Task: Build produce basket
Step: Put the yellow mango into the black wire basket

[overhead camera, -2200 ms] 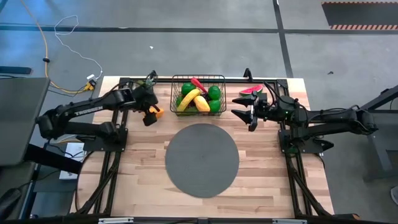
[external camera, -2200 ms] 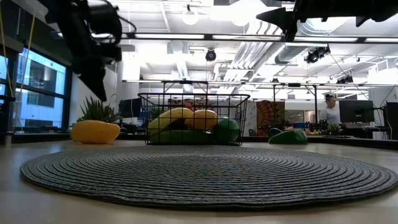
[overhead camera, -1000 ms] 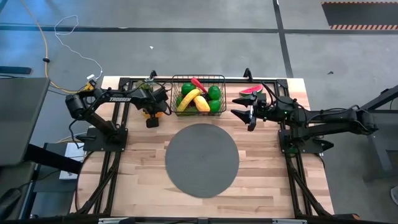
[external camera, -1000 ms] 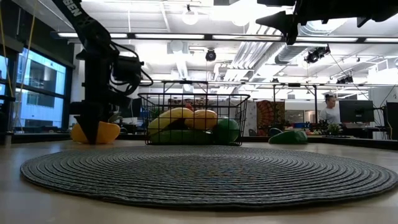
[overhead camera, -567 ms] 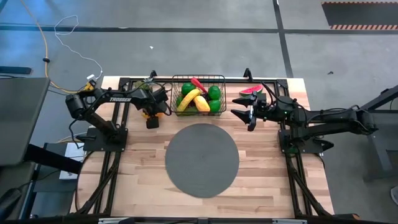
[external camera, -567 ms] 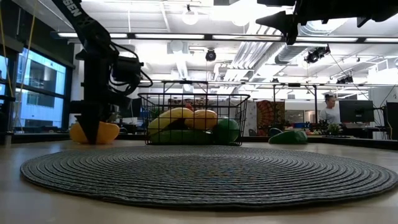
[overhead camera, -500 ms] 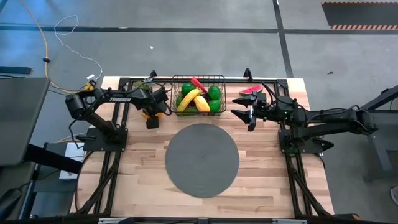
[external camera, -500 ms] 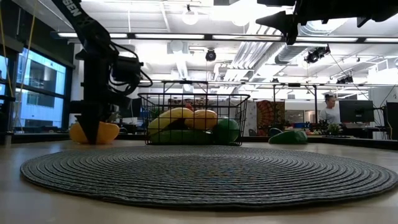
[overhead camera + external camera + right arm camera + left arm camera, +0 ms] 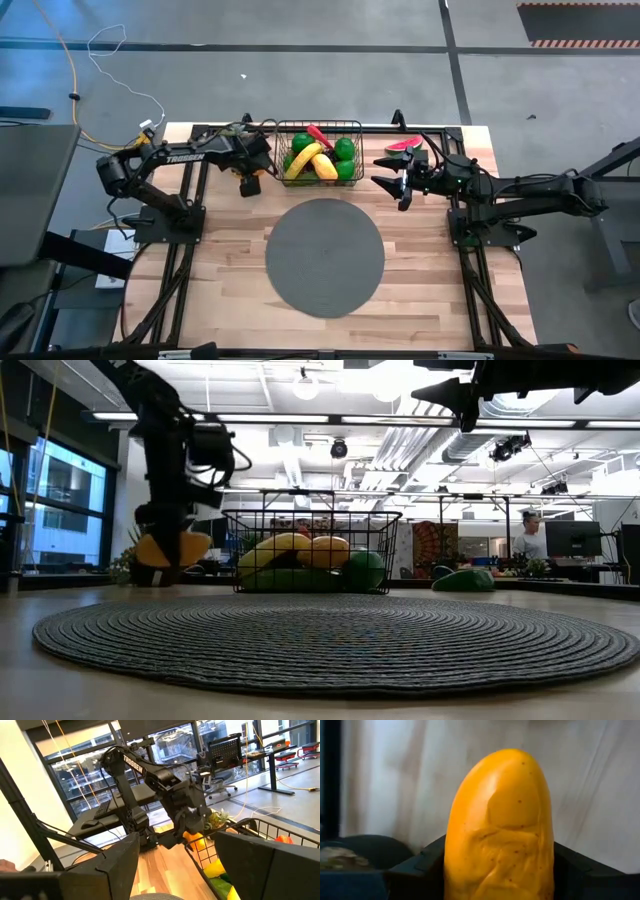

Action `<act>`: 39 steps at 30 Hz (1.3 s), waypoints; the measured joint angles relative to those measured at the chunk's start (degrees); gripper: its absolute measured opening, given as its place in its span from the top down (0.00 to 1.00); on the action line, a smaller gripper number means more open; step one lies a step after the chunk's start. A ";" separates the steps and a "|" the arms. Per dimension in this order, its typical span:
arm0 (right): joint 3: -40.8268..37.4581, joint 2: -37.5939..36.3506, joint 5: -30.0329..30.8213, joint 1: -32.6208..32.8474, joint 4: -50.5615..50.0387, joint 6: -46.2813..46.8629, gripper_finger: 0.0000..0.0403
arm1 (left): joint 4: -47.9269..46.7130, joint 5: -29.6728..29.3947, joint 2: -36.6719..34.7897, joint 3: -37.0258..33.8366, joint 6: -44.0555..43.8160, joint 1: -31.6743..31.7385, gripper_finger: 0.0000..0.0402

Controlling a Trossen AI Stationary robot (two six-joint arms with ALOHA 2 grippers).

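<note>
High view, largest first: wooden table (image 9: pixel 420 300) with round grey mat (image 9: pixel 325 257) at centre, black wire basket (image 9: pixel 319 150) at the far edge holding a banana (image 9: pixel 303 160), green limes (image 9: pixel 344 149) and a red chilli (image 9: pixel 319 135), lower layers hidden under these. Left gripper (image 9: pixel 247 183) just beside the basket's left wall, clamped on an orange-yellow piece (image 9: pixel 244 179), mostly covered by the arm from above; in the left wrist view the same piece (image 9: pixel 500 827) fills the frame between dark fingers (image 9: pixel 415 870), tips cut off below. Low view: piece (image 9: pixel 172 549) raised off the tabletop, partly behind the arm. Right gripper (image 9: pixel 387 180) hovering right of the basket, fingers apart and empty, near a watermelon slice (image 9: pixel 404 145) partly hidden by the arm. Person (image 9: pixel 530 535) far behind, hard to make out.
</note>
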 joint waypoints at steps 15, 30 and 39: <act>0.00 0.02 0.00 0.02 -0.02 0.00 0.40 | -1.35 -0.97 -9.50 11.47 -0.01 0.00 0.45; 0.00 0.02 0.00 0.00 0.01 -0.15 0.40 | 44.22 21.51 -29.31 -0.12 -35.45 -8.16 0.45; 0.00 0.01 0.00 0.00 0.01 -0.60 0.40 | 73.09 11.66 -27.65 -17.75 -43.22 -26.20 0.45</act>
